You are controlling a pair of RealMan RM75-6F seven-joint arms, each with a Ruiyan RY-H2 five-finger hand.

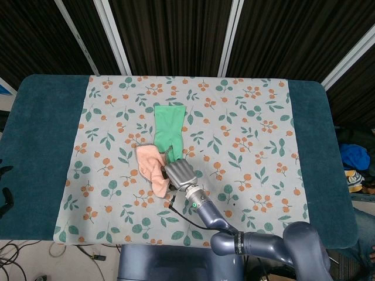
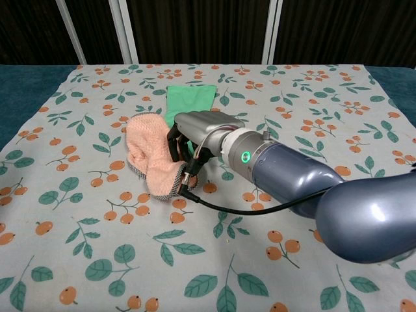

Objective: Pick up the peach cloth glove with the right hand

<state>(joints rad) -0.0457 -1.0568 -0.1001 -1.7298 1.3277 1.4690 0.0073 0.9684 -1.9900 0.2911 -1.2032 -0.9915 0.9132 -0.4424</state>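
Observation:
The peach cloth glove (image 1: 150, 165) (image 2: 149, 156) lies bunched on the flowered tablecloth, left of centre. My right hand (image 1: 179, 172) (image 2: 199, 130) is at its right edge, with fingers curled down into the fabric and gripping it. The glove's right side is pulled up against the palm while its left side still touches the cloth. A green glove (image 1: 169, 126) (image 2: 190, 99) lies flat just behind, its lower end hidden under my hand. Dark fingertips of my left hand (image 1: 4, 196) show spread apart at the far left edge, holding nothing.
The flowered cloth (image 1: 246, 129) covers the middle of a teal table (image 1: 41, 146). A black cable (image 2: 221, 209) hangs from my right wrist over the cloth. Dark slatted panels stand behind the table's far edge.

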